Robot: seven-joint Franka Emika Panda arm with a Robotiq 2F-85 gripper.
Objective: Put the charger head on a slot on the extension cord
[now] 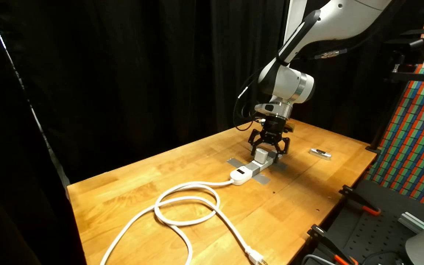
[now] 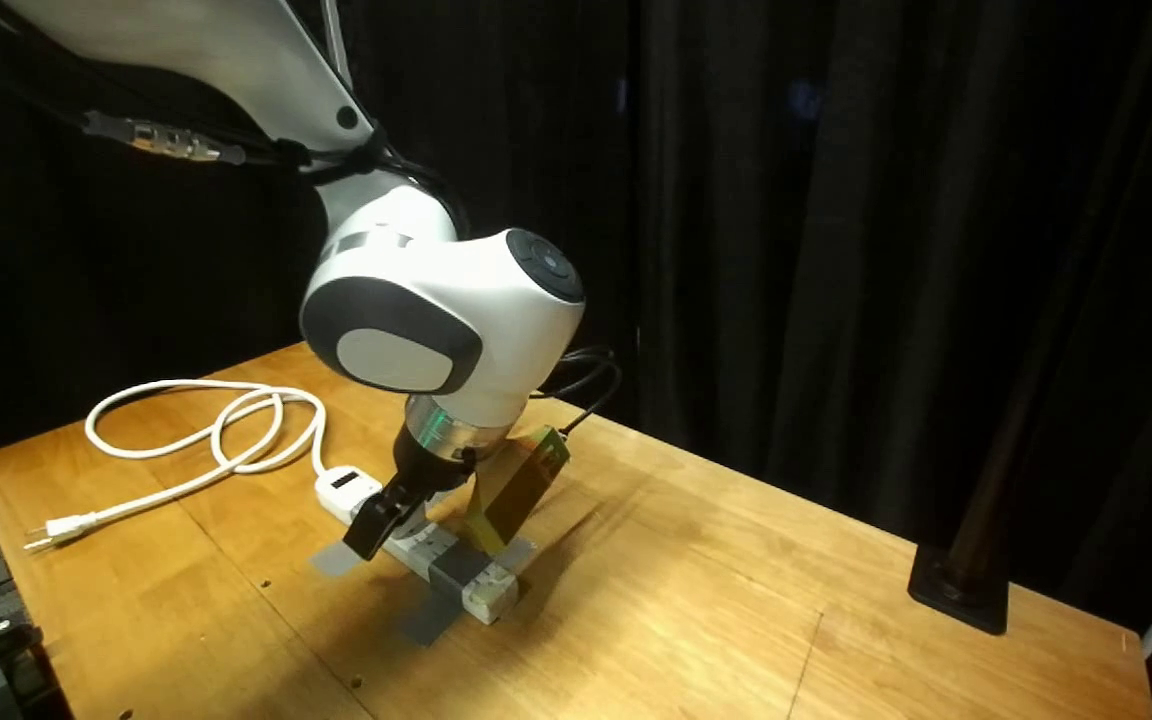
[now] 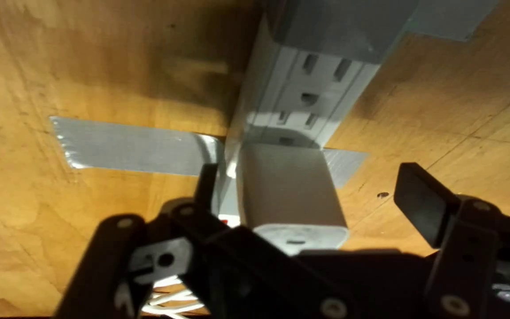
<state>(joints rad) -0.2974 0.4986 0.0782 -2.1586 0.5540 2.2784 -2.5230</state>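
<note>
The charger head (image 1: pixel 261 156) is a small white block standing upright on the extension cord (image 1: pixel 242 175). In the wrist view the charger head (image 3: pixel 288 186) sits on the bar of the extension cord (image 3: pixel 310 84), with bare sockets beyond it. Whether its prongs are fully seated is hidden. My gripper (image 3: pixel 312 195) is open around the charger head, one finger on each side. A gap shows at both fingers, wider at the right one. In an exterior view a finger of my gripper (image 2: pixel 373 533) largely hides the charger head above the extension cord (image 2: pixel 491 592).
Grey tape (image 3: pixel 131 146) holds the bar to the wooden table (image 1: pixel 153 173). The white cable (image 1: pixel 186 222) lies looped, ending in a plug (image 1: pixel 255 256). A small silver and dark object (image 1: pixel 320 153) lies nearby. Clamps (image 1: pixel 359 200) grip the table edge. A black post base (image 2: pixel 958 590) stands on the table.
</note>
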